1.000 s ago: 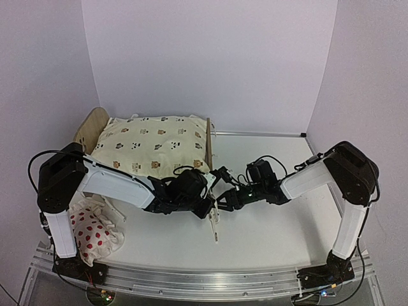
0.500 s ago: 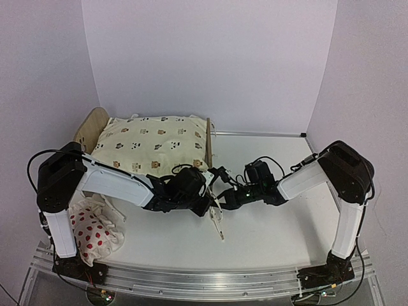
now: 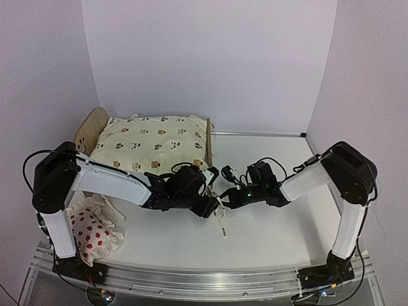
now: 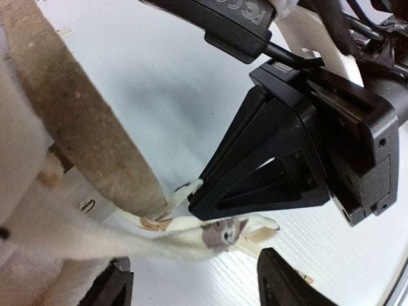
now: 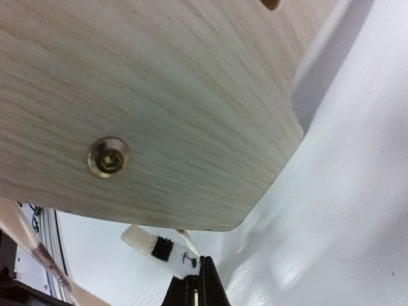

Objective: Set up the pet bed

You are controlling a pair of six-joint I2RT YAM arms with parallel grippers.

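left claw (image 4: 197, 280): my fingers had just sprung apart, freeing the tie (image 4: 220, 231)
right claw (image 5: 196, 285): snapped together, pinching that tie (a handover, I judged)
bed (image 3: 93, 127): stood back-left under its cushion (image 3: 153, 143), footboard (image 5: 159, 95) beside both claws
meaning: knotting could follow

Pet bed (image 3: 208, 152) in small light wood is standing upright at the far left of the white desk (image 3: 268, 236), its rounded headboard (image 3: 90, 129) sitting nearest the left wall and its flat footboard (image 3: 208, 137) facing the desk's middle. A cream animal-print cushion (image 3: 153, 143) is covering its base, and up close the footboard's pale grain is showing one recessed hex bolt (image 5: 109, 157).
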